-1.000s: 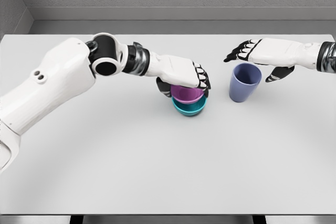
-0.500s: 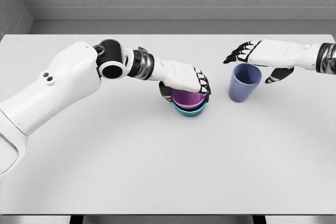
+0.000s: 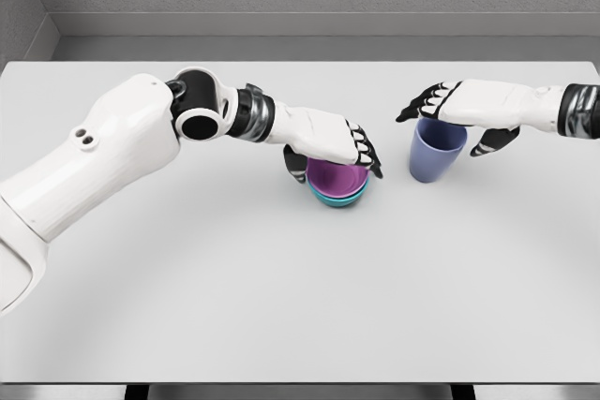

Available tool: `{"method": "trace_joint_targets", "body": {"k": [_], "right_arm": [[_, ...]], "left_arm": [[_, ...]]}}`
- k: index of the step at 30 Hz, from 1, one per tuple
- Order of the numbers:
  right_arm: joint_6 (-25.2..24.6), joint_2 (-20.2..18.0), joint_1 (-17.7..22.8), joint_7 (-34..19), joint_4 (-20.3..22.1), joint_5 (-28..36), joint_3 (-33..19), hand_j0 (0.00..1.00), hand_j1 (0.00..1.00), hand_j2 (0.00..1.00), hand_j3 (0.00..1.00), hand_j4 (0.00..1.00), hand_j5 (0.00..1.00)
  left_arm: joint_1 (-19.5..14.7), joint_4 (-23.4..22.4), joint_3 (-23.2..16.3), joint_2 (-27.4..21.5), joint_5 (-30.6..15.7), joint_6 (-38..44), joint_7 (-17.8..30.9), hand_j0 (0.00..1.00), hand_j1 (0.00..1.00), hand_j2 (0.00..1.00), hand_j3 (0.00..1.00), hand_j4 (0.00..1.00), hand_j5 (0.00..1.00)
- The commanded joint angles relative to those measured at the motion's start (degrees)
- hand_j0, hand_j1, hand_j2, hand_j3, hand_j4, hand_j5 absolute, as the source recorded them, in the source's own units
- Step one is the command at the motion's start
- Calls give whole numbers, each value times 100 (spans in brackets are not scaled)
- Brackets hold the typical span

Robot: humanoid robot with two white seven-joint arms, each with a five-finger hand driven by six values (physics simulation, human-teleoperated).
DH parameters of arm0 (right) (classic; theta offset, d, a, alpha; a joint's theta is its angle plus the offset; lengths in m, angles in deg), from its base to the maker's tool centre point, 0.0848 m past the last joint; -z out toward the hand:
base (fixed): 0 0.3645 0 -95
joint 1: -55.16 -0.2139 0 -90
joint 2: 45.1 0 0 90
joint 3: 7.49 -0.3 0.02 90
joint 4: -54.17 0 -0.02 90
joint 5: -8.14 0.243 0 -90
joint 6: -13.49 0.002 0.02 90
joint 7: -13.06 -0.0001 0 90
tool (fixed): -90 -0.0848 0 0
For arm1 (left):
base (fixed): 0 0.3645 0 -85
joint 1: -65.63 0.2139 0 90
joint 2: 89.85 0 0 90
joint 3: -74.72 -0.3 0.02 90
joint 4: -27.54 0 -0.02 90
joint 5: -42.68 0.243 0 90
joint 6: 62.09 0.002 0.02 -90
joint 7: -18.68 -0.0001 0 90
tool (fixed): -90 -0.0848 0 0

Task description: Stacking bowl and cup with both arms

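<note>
A purple bowl (image 3: 334,176) sits nested inside a teal bowl (image 3: 336,199) at the middle of the white table (image 3: 281,288). My left hand (image 3: 332,153) lies over the purple bowl's far rim. Its thumb is on the left side and its fingers (image 3: 366,152) on the right, opened out, letting go of the rim. To the right a blue cup (image 3: 433,160) stands upright. My right hand (image 3: 452,125) hovers just over the cup's mouth, palm down and fingers spread, holding nothing. Its palm hides the cup's back rim.
Both arms reach in over the table, the left across its left half and the right along the far right. A grey wall runs behind the table's far edge.
The left hand lowered the purple bowl fully into the teal bowl. The right hand dropped slightly, closer to the cup's rim.
</note>
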Motion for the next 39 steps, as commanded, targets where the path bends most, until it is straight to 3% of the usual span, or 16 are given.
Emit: {"method": "trace_joint_targets", "body": {"k": [1, 11, 15, 17, 20, 22, 26, 30, 39], "right_arm": [[-16, 6, 0, 3, -8, 30, 7, 100, 100, 100, 100, 100, 100], [-16, 76, -26, 3, -175, 4, 139, 100, 100, 100, 100, 100, 100], [-16, 129, -35, 3, -254, 4, 139, 100, 100, 100, 100, 100, 100], [-16, 217, -35, 3, -316, -145, 139, 100, 100, 100, 100, 100, 100], [-16, 226, -44, 3, -316, -145, 139, 100, 100, 100, 100, 100, 100], [-16, 226, -44, 3, -324, -145, 139, 100, 100, 100, 100, 100, 100], [-16, 252, -44, 3, -395, -145, 139, 100, 100, 100, 100, 100, 100], [-16, 261, -44, 3, -403, -145, 139, 100, 100, 100, 100, 100, 100], [-16, 261, -44, 3, -483, -145, 209, 100, 100, 100, 100, 100, 100]], "left_arm": [[0, 22, 10, -30, -61, 13, -5, 100, 100, 100, 100, 100, 100], [-360, 92, 71, -364, -720, 13, -23, 100, 100, 100, 100, 100, 100], [-369, 75, 616, -1453, -1037, 13, -41, 100, 100, 100, 100, 100, 100], [-290, 40, 836, -1682, -1037, 13, -41, 100, 100, 100, 100, 100, 100], [87, 4, 932, -2166, -1037, 13, -41, 100, 100, 100, 100, 100, 100], [413, 39, 1214, -2166, -1028, 13, -14, 100, 100, 100, 100, 100, 100], [457, 22, 1249, -2122, -984, 13, 21, 100, 100, 100, 100, 100, 100], [923, 22, 1899, -2104, -984, 13, 128, 100, 100, 100, 100, 100, 100], [958, -13, 1952, -2148, -852, 13, 128, 100, 100, 100, 100, 100, 100]]}}
